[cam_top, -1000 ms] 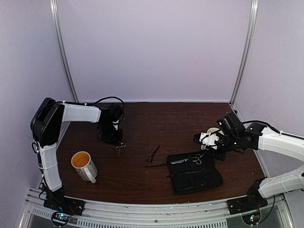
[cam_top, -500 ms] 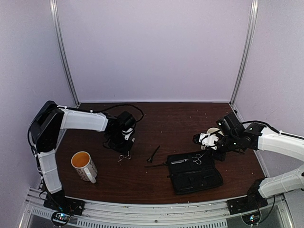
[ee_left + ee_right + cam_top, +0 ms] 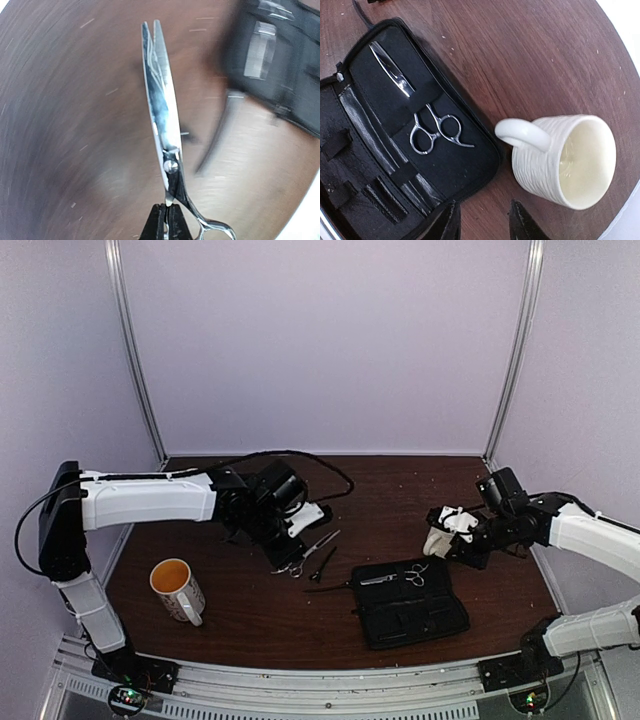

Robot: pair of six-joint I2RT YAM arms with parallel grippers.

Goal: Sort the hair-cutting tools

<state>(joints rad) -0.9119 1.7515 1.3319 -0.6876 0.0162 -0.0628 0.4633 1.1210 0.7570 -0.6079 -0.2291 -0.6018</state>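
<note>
Left jaws now pinch the slim silver metal scissors (image 3: 161, 100), lifted toward the black fabric case (image 3: 420, 618) for stowing; right jaws spread, empty.

One pair of scissors (image 3: 161, 105), slim and silver with its blades shut, is clamped just behind the pivot screw in the left gripper (image 3: 165, 222). Its tips point far-right and its rings near-left, left of the table's middle. The other pair of scissors (image 3: 427, 125) lies in the open black case (image 3: 467, 165) at centre-right, its blade tucked under a strap and its rings exposed. One black hair clip (image 3: 322, 565) lies slanted just beside the held pair. The case's strap (image 3: 328, 587) lies nearer, running left-right, with its right end at the case's left edge.
</note>
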